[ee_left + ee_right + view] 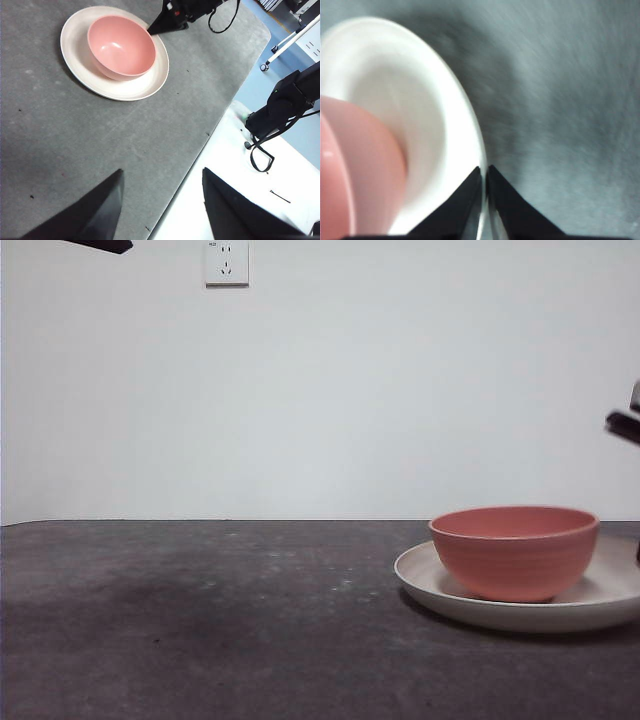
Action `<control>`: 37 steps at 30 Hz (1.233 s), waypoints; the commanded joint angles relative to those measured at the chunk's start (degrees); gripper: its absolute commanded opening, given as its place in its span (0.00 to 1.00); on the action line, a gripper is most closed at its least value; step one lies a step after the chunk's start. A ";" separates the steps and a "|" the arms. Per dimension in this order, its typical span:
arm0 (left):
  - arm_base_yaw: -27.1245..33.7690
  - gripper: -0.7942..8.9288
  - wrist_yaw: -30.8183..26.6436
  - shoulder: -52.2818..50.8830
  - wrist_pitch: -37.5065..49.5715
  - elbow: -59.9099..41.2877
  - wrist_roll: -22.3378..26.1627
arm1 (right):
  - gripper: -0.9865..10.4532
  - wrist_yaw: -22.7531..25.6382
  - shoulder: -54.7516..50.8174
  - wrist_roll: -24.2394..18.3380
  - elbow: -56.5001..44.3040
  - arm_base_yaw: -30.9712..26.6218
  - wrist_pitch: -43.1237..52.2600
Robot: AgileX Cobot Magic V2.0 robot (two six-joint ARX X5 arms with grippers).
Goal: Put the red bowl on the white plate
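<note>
Front view: the red bowl is seen sitting upright on the white plate, at the right side of the counter. Nothing is seen inside the bowl, and only the bowl is held by the plate. The bowl looks light, stiff and smooth, so it is best taken by its rim. The right hand is pinched shut on the plate's edge. The left hand is spread open, well apart.

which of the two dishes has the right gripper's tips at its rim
The white plate: the shut right gripper sits at its rim. The red bowl stands on the plate, clear of the tips.
</note>
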 commanded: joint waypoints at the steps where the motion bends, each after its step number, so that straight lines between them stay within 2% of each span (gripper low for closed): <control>1: -0.22 0.34 0.37 0.31 0.57 0.59 -0.13 | 0.09 -2.84 -2.05 1.92 0.48 0.04 0.61; 9: -0.22 0.34 0.37 0.33 1.14 0.59 -0.13 | 0.09 -6.71 -5.68 6.01 0.48 2.40 1.73; 21: -0.22 0.34 0.37 0.33 1.31 0.59 -0.13 | 0.09 -3.89 -3.61 16.06 0.96 15.08 10.60; 30: -0.22 0.34 0.39 0.33 1.03 0.59 -0.13 | 0.09 -0.48 5.92 18.64 5.22 22.01 14.21; 37: -0.22 0.34 0.37 0.33 0.76 0.59 -0.15 | 0.09 0.83 13.99 18.78 10.16 24.55 14.47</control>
